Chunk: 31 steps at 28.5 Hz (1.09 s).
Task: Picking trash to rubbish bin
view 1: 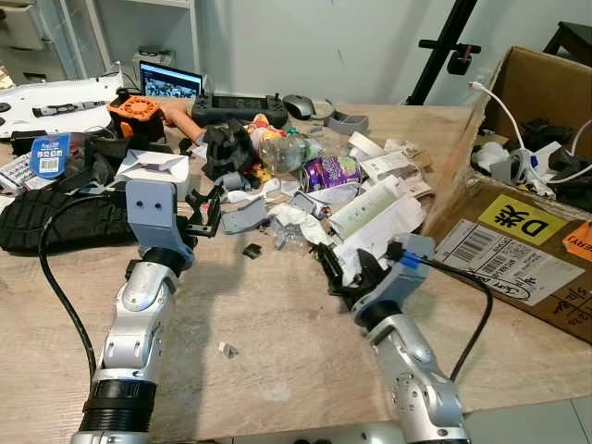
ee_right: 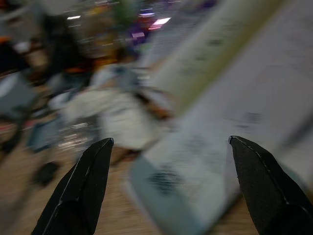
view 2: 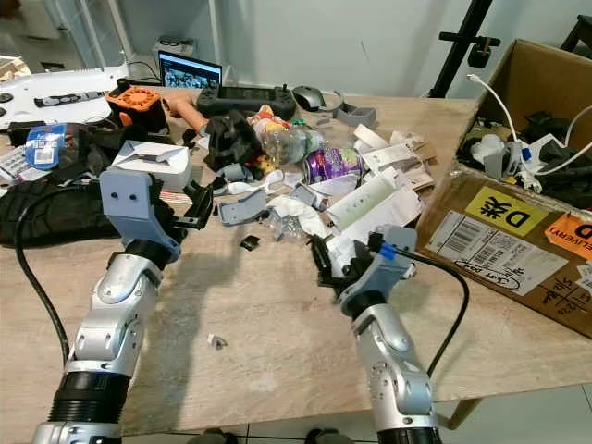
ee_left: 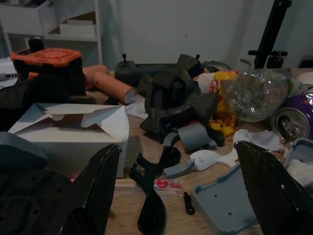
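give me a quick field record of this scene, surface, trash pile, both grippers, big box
surface: light wooden table
trash pile: crushed purple drink can, clear plastic bottle, white printed paper wrapper, grey plastic piece
left gripper: open, raised beside the white folded carton, facing the pile
right gripper: open, low at the near edge of the paper wrapper
big box: brown cardboard box with a yellow label, at the table's right, holding cables
bin: cannot tell
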{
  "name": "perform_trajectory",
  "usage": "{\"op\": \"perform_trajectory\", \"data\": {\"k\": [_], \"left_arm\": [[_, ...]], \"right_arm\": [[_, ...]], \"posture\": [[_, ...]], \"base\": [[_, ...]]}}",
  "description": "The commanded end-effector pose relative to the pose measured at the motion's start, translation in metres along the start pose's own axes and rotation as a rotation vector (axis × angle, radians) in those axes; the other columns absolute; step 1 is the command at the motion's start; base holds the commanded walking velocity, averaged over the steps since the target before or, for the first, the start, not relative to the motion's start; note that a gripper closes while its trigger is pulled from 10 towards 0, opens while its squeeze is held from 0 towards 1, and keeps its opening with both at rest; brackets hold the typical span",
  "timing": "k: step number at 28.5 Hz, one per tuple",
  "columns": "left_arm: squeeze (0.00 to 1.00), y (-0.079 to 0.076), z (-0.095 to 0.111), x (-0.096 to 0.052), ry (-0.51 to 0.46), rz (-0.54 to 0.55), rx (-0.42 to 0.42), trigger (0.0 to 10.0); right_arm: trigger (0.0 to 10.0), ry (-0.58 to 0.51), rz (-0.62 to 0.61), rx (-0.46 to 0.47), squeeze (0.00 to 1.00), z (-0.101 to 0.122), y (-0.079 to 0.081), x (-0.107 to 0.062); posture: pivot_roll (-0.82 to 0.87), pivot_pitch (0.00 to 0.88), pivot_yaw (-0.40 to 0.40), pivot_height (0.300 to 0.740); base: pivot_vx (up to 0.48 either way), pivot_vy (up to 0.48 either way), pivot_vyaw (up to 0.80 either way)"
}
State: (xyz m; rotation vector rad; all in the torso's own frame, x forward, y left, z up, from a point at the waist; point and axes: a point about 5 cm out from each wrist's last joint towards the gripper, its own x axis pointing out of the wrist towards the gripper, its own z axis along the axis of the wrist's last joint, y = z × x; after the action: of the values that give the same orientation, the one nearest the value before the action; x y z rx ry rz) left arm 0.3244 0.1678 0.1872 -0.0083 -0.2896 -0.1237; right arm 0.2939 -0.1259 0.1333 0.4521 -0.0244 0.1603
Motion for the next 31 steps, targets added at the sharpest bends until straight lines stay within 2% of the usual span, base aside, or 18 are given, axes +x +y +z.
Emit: {"op": "perform_trajectory", "data": {"k": [1, 4, 6, 9, 11, 13, 15, 20, 22, 26, 28, 30, 31], "left_arm": [[0.0, -0.002, 0.001, -0.002, -0.012, -0.023, 0.0, 10.0], [0.0, -0.001, 0.003, -0.002, -0.021, -0.028, -0.011, 10.0], [0.0, -0.002, 0.004, -0.004, -0.027, -0.042, -0.016, 10.0], [0.0, -0.002, 0.004, -0.004, -0.025, -0.049, -0.012, 10.0], [0.0, -0.001, 0.003, -0.006, -0.021, -0.045, -0.013, 10.0], [0.0, -0.001, 0.002, -0.005, -0.018, -0.045, -0.008, 10.0], [0.0, -0.001, 0.002, -0.003, -0.018, -0.035, -0.003, 10.0], [0.0, 0.0, 0.002, -0.002, -0.02, -0.021, -0.011, 10.0], [0.0, 0.001, 0.004, 0.0, -0.025, -0.017, -0.002, 10.0], [0.0, 0.003, 0.005, -0.001, -0.026, -0.004, -0.004, 10.0], [0.0, 0.005, 0.006, 0.001, -0.03, 0.0, 0.007, 10.0], [0.0, 0.005, 0.006, 0.0, -0.031, 0.003, 0.007, 10.0], [0.0, 0.006, 0.006, 0.0, -0.032, 0.004, 0.005, 10.0]], "right_arm": [[10.0, 0.015, -0.071, 0.015, 0.0, -0.001, -0.011, -0.003], [10.0, 0.03, -0.075, 0.021, 0.0, 0.0, -0.013, -0.005], [10.0, 0.047, -0.07, 0.024, 0.0, 0.002, -0.015, -0.011], [10.0, 0.06, -0.072, 0.022, 0.0, 0.003, -0.019, -0.02], [10.0, 0.068, -0.077, 0.022, 0.0, 0.002, -0.022, -0.025], [10.0, 0.072, -0.083, 0.024, 0.0, 0.002, -0.023, -0.025], [10.0, 0.077, -0.093, 0.014, 0.0, 0.001, -0.025, -0.022], [10.0, 0.067, -0.101, 0.003, 0.0, 0.003, -0.027, -0.017], [10.0, 0.051, -0.093, 0.005, 0.0, 0.006, -0.027, -0.006], [10.0, 0.059, -0.077, 0.003, 0.0, 0.005, -0.025, -0.002], [10.0, 0.1, 0.01, 0.002, 0.0, 0.002, -0.017, 0.006], [10.0, 0.108, 0.031, 0.006, 0.0, 0.002, -0.014, 0.007], [5.0, 0.12, 0.051, 0.006, 0.0, 0.001, -0.011, 0.006]], "posture": [[0.01, 0.224, -0.076, 0.74], [0.0, 0.224, -0.076, 0.74], [0.01, 0.206, -0.078, 0.74], [0.0, 0.237, -0.077, 0.74], [0.0, 0.227, -0.075, 0.74], [0.0, 0.218, -0.075, 0.74], [0.0, 0.24, -0.073, 0.74], [0.0, 0.226, -0.07, 0.74], [0.01, 0.238, -0.068, 0.74], [0.01, 0.216, -0.065, 0.74], [0.02, 0.233, -0.07, 0.74], [0.02, 0.23, -0.07, 0.74], [0.02, 0.224, -0.069, 0.74]], "base": [[0.0, 0.0, 0.0], [0.0, 0.0, 0.0], [0.0, 0.0, 0.0], [0.0, 0.0, 0.0], [0.0, 0.0, 0.0], [0.0, 0.0, 0.0], [0.0, 0.0, 0.0], [0.0, 0.0, 0.0], [0.0, 0.0, 0.0], [0.0, 0.0, 0.0], [0.0, 0.0, 0.0], [0.0, 0.0, 0.0], [0.0, 0.0, 0.0]]}}
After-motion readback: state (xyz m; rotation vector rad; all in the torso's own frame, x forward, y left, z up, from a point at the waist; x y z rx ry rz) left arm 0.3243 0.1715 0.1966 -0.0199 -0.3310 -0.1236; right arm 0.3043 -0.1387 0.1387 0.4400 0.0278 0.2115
